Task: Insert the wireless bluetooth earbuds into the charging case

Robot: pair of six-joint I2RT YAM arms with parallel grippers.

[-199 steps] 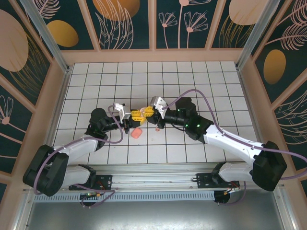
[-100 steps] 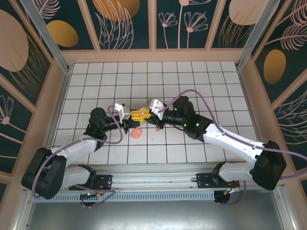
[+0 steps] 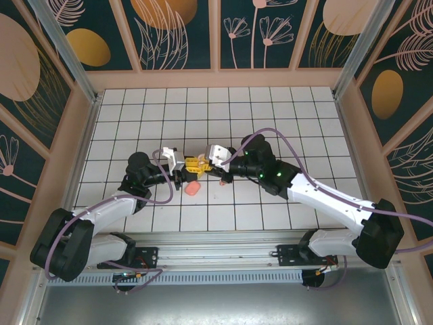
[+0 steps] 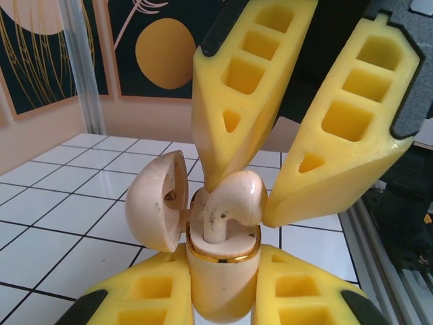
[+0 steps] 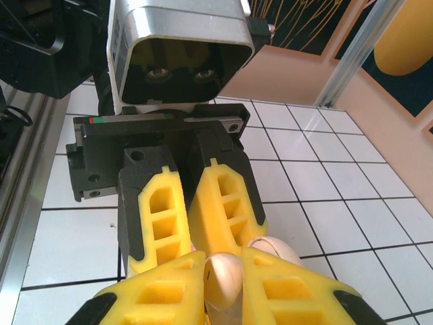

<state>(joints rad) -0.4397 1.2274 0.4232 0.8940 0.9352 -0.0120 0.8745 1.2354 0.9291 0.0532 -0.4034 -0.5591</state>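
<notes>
**Two grippers tip to tip, an earbud going into the case**

The left gripper (image 4: 220, 271) is clamped on the case (image 4: 222, 291), whose rounded bottom shows just inside the frame edge. Its lid (image 4: 154, 200) stands open just outside those jaws. The right gripper (image 4: 240, 203) pinches one earbud (image 4: 237, 193) between its jaws, stem down in the case's gold-rimmed mouth; the rim hides how deep it sits. In the right wrist view the earbud (image 5: 222, 274) is a pale dome between the jaws, with the case mostly hidden beneath. From above, the yellow fingers cover both things. A pink block (image 3: 193, 189) lies near the jaws, untouched. A pale speck (image 3: 222, 181) beside the right arm is too small to name.
</notes>
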